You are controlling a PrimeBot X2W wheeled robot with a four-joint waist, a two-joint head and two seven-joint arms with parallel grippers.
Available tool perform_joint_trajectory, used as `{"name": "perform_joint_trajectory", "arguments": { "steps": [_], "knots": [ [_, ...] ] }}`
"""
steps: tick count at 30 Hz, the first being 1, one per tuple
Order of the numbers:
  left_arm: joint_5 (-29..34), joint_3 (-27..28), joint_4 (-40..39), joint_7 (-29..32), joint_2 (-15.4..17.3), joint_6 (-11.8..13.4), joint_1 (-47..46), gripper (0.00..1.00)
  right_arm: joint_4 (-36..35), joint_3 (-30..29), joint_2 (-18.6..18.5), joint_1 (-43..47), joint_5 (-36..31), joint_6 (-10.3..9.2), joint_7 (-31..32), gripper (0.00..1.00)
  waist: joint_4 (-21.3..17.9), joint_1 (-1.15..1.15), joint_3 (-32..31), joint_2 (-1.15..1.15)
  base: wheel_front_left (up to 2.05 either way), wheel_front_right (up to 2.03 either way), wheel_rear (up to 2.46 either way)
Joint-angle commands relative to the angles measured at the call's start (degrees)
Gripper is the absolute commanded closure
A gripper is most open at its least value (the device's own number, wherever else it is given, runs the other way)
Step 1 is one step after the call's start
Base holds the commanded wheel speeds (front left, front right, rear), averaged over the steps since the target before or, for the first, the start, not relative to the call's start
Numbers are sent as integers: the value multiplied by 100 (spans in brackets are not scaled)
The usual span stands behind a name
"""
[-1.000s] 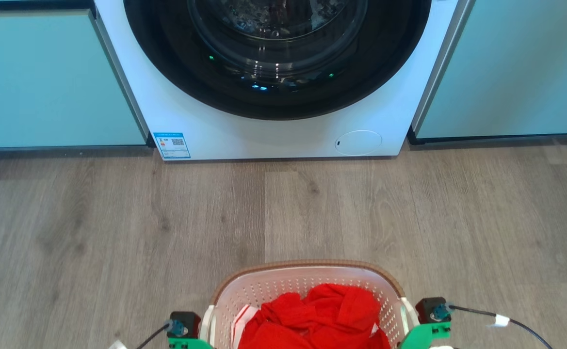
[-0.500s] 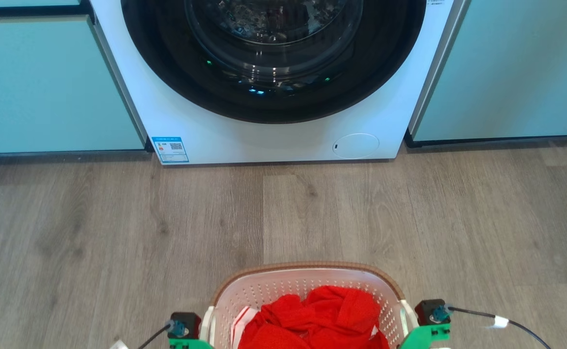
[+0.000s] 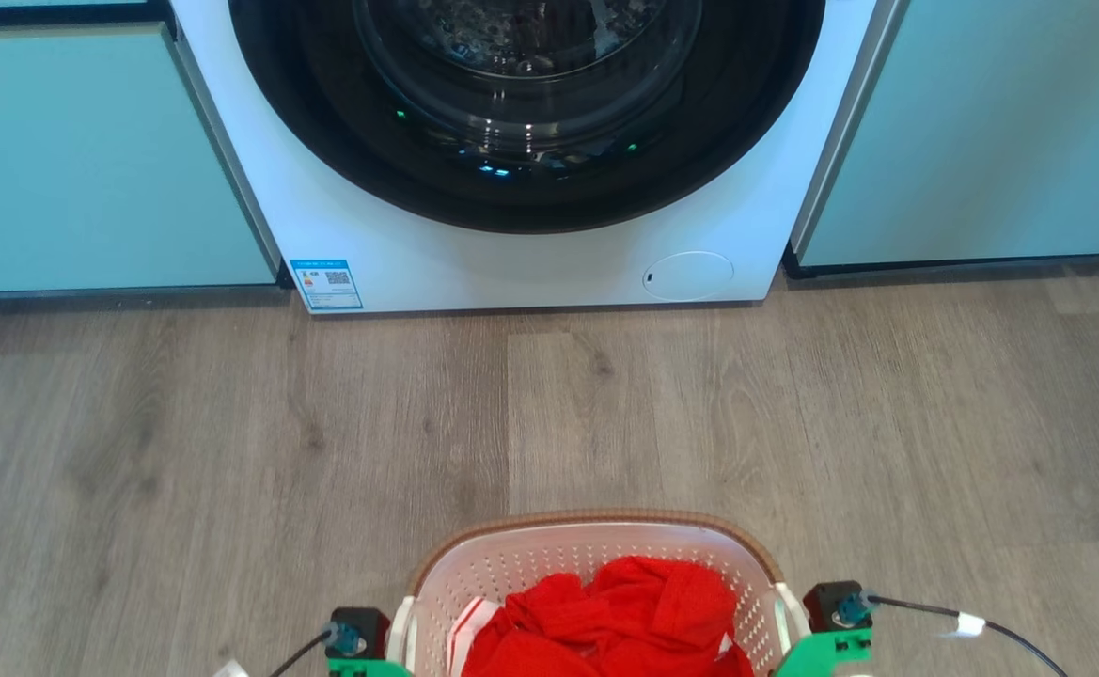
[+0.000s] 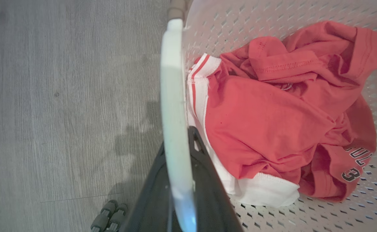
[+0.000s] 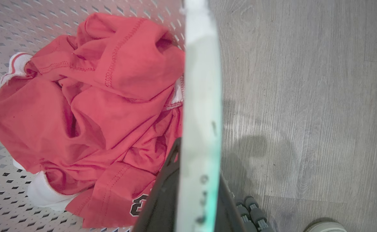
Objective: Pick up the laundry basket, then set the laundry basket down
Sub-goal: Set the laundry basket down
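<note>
From the head view, the laundry basket (image 3: pixel 596 564) is at bottom centre, the washing machine (image 3: pixel 511 268) at top, grey wood floor (image 3: pixel 229 423) between. The wrist views add the grip: left gripper (image 4: pixel 178 141) and right gripper (image 5: pixel 199 154) each clamp a basket handle.

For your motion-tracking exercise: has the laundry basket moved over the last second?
No. In the head view the basket rim sits about as far as before from the washing machine base, which keeps about the same height in the view.

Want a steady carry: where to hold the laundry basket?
By the white side handles: left handle, right handle, each pinched from above across its thin bar. The laundry basket is wide and loaded, so paired holds should keep it level.
</note>
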Motion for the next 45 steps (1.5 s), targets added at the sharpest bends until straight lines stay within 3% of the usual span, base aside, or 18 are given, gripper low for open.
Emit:
{"name": "perform_joint_trajectory", "arguments": {
  "steps": [1, 20, 32, 45],
  "knots": [
    [-60, 71, -23, -73, 134, 106, -330, 100, -52, 137, -33, -210, 28, 34, -91, 100, -7, -1, 20, 0, 0, 0, 0],
    [-174, -88, 44, -227, 134, 128, -793, 100, 21, 304, -33, -736, 170, 34, -244, 100, -39, -1, 625, 0, 0, 0, 0],
    [-80, -29, 281, -453, 142, 54, -2001, 100, 151, 264, -33, -1901, 76, 34, -479, 100, 3, -1, 1846, 0, 0, 0, 0],
    [111, 55, 386, -619, 162, 20, -3367, 100, 239, 1, -33, -3188, -267, 34, -756, 100, 105, -1, 3594, 0, 0, 0, 0]
  ]
}}
